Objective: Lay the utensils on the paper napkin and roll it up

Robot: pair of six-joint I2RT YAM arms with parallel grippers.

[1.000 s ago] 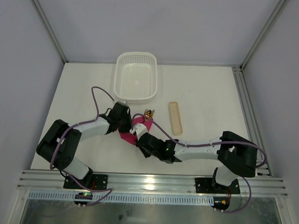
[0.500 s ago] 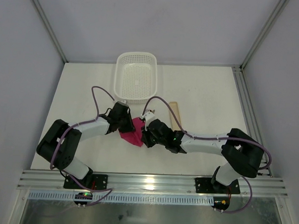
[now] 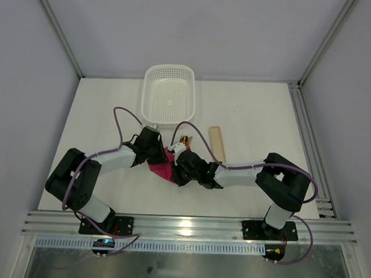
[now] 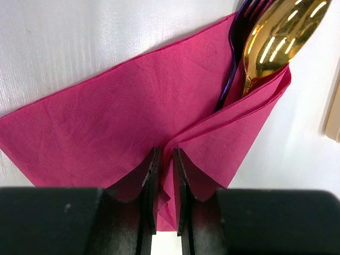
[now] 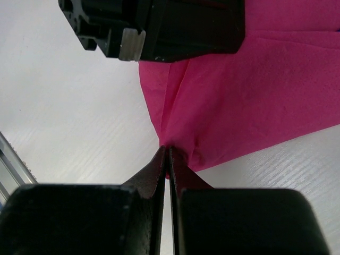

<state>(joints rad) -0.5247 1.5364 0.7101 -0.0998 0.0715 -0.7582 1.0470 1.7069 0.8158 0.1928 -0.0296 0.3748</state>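
While our left tool stood part open around a napkin fold, our right tool pinched its edge; we saw utensils tucked inside, on the tabletop.

We see the left gripper and the right gripper at either side of the paper napkin. A gold utensil head shows at its far edge.
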